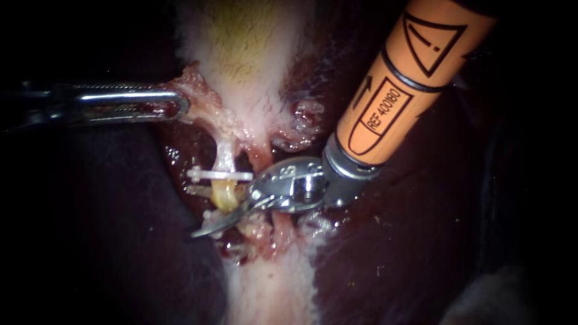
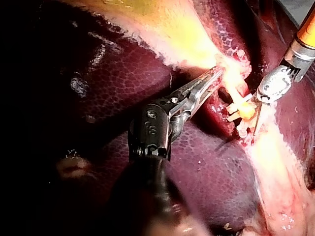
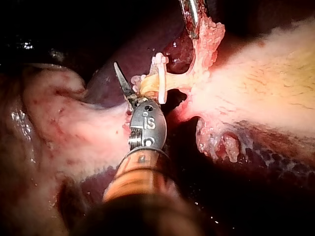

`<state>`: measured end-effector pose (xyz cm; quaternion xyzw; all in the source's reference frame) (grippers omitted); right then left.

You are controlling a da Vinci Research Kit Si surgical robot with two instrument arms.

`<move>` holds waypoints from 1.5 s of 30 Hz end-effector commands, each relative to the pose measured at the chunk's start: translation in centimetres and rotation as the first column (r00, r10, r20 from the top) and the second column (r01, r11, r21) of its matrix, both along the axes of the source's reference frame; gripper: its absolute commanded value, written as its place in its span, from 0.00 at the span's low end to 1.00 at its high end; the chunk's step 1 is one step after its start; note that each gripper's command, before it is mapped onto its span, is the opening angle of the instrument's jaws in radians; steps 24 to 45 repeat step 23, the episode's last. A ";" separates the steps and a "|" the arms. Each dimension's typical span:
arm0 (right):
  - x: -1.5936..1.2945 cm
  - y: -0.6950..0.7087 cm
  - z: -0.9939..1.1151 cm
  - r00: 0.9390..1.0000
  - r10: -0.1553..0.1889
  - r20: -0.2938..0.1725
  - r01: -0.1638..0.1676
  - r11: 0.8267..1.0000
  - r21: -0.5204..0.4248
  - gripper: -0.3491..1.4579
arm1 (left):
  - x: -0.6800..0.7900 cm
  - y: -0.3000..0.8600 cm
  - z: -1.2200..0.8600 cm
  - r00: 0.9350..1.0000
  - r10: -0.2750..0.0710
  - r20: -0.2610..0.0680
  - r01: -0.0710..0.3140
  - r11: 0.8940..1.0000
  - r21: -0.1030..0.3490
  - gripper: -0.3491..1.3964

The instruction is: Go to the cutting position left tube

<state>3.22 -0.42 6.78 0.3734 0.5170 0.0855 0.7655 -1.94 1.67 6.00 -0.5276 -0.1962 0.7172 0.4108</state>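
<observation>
The ragged pink tissue (image 1: 195,90) at the neck of the pale, yellow-tinged gallbladder (image 1: 241,48) is clamped between the closed steel jaws of the left instrument (image 1: 179,107) and drawn sideways. This is apparently done so that the short yellowish left tube (image 1: 224,194) is stretched and lifted clear of the dark maroon liver (image 1: 120,229). The tube is crossed by a thin white plastic clip (image 1: 220,174), and the orange-shafted right instrument (image 1: 211,215) is laid in just beneath that clip, presumably so that a cut would fall on the far side of it from the gallbladder. Its slim curved blades are judged to stand slightly apart with the tube in the gap, nothing being gripped. Only the lower blade is plainly seen in the endoscope view, the other being largely hidden behind the tube. How many further clips sit lower on the tube cannot be counted, and the neighbouring reddish strand (image 1: 260,157) is partly masked by the right instrument itself.
</observation>
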 end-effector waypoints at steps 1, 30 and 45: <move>0.02 0.00 -0.01 1.000 0.006 -0.003 -0.006 1.000 0.007 0.97 | 0.00 0.00 0.00 1.000 0.000 0.000 0.000 1.000 0.000 0.00; 0.12 0.04 0.02 0.999 0.049 0.015 -0.050 0.998 0.031 0.97 | 0.00 0.01 0.01 1.000 0.000 0.000 0.000 1.000 0.000 0.00; 0.12 0.04 0.02 0.999 0.049 0.015 -0.050 0.998 0.031 0.97 | 0.00 0.01 0.01 1.000 0.000 0.000 0.000 1.000 0.000 0.00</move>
